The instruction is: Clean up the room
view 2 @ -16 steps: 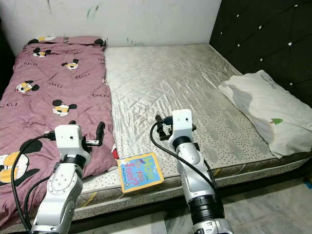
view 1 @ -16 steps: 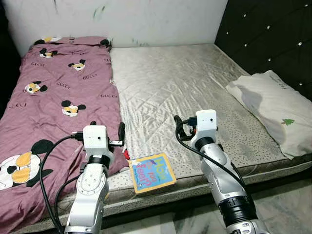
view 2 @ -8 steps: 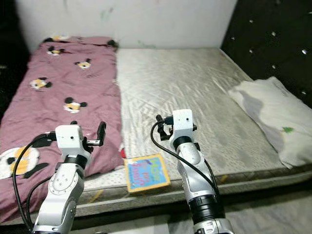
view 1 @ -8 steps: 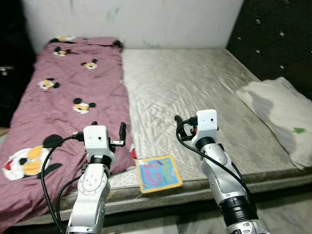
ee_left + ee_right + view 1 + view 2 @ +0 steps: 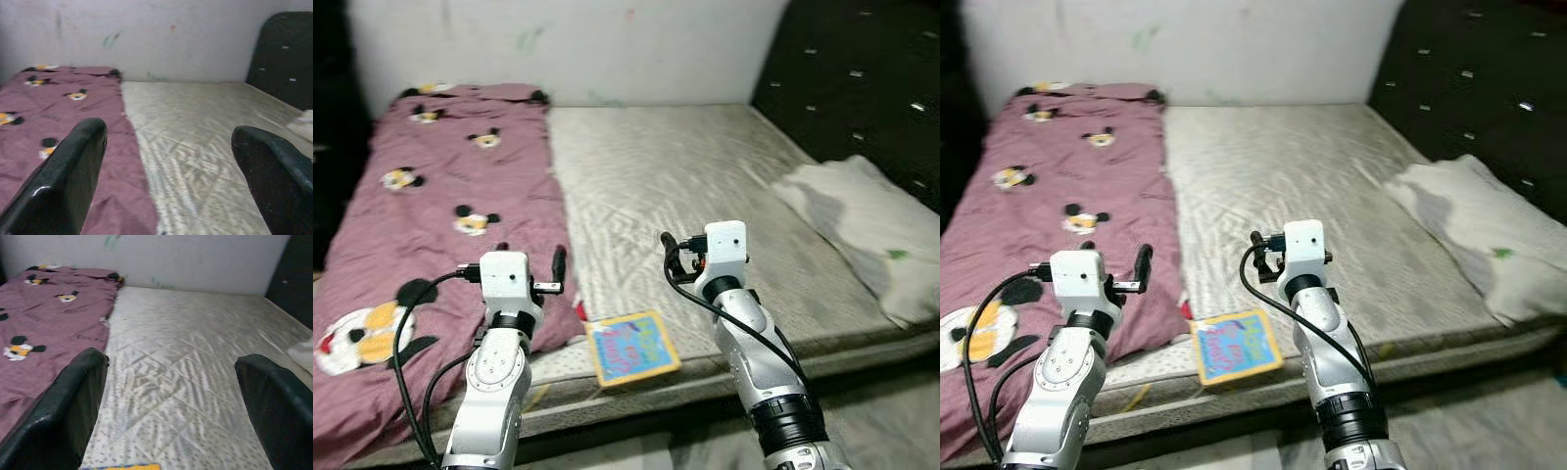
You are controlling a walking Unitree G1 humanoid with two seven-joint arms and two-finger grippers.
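We see a purple blanket point(image 5: 421, 206) on the bed's left, our left gripper point(image 5: 171, 166) and right gripper point(image 5: 171, 401) both spread wide above the mattress point(image 5: 685, 186), a book point(image 5: 634, 347) at its front edge between them, a pillow point(image 5: 862, 220) far right.

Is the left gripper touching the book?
Apart. In the left eye view the left gripper is raised over the blanket's edge, its fingers open; the book lies separately near the mattress edge.
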